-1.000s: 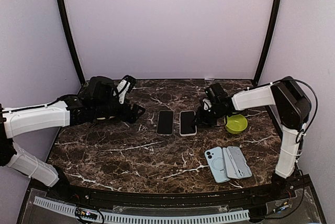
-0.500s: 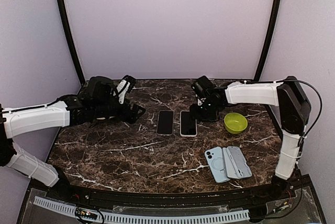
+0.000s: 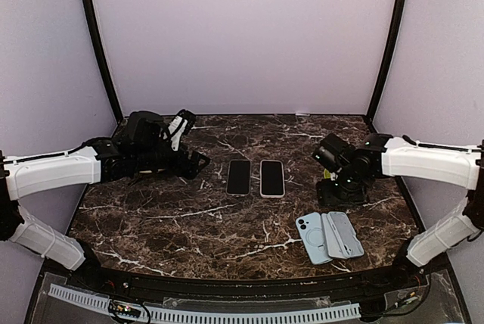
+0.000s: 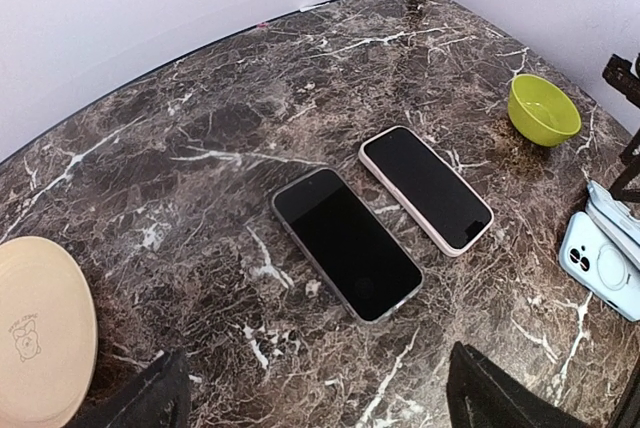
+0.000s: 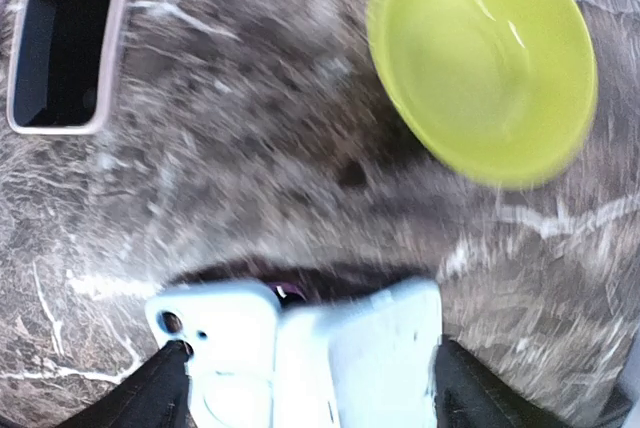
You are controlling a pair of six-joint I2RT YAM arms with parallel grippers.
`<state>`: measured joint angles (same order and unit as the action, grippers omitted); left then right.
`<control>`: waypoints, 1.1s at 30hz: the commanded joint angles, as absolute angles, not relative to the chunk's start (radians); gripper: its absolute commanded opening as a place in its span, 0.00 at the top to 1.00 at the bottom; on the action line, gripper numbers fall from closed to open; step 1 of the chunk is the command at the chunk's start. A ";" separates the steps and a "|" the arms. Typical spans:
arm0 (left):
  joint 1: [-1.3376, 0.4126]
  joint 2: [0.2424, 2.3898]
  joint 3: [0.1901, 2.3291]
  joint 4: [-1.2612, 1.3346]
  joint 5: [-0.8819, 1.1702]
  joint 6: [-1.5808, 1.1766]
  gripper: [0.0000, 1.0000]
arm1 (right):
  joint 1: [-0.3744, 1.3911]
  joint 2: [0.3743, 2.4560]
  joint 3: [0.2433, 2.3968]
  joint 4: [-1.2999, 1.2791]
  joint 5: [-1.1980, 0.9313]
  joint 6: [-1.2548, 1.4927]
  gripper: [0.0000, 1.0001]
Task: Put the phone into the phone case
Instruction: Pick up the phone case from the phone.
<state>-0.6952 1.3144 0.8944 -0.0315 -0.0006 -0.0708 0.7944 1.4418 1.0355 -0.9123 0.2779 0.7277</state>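
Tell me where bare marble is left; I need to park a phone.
Free: the near-left marble between the left phone, the blue cases and the near edge; also the far strip behind it. Crowded: the right side, green bowl beside cases.

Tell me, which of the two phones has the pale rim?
The right-hand phone, nearer the green bowl; the other phone has a dark grey rim.

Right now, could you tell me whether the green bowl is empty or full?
Empty: the left wrist view shows only bare green inside the bowl.
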 commanded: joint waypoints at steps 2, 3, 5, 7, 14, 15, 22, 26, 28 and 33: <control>-0.687 1.292 0.885 -0.021 0.034 -0.081 0.09 | 0.754 1.284 0.870 -0.900 0.151 0.810 0.48; -0.687 1.292 0.885 -0.021 0.035 -0.081 0.09 | 0.747 1.262 0.845 -0.876 0.121 0.813 0.54; -0.687 1.292 0.885 -0.021 0.033 -0.082 0.09 | 0.731 1.229 0.803 -0.826 0.060 0.816 0.58; -0.687 1.292 0.885 -0.023 0.033 -0.081 0.09 | 0.718 1.217 0.772 -0.786 0.020 0.816 0.58; -0.687 1.292 0.884 -0.026 0.033 -0.081 0.09 | 0.703 1.268 0.701 -0.743 -0.008 0.804 0.63; -0.687 1.292 0.884 -0.025 0.033 -0.080 0.09 | 0.703 1.273 0.694 -0.738 -0.018 0.804 0.66; -0.686 1.296 0.885 -0.026 0.036 -0.080 0.09 | 0.704 1.290 0.713 -0.764 -0.003 0.799 1.00; -0.686 1.298 0.886 -0.026 0.045 -0.081 0.09 | 0.713 1.275 0.814 -0.833 0.053 0.805 1.00; -0.686 1.301 0.886 -0.027 0.047 -0.081 0.09 | 0.732 1.283 0.880 -0.869 0.086 0.820 1.00; -0.685 1.301 0.888 -0.029 0.045 -0.081 0.09 | 0.834 1.360 1.043 -0.869 0.127 0.874 1.00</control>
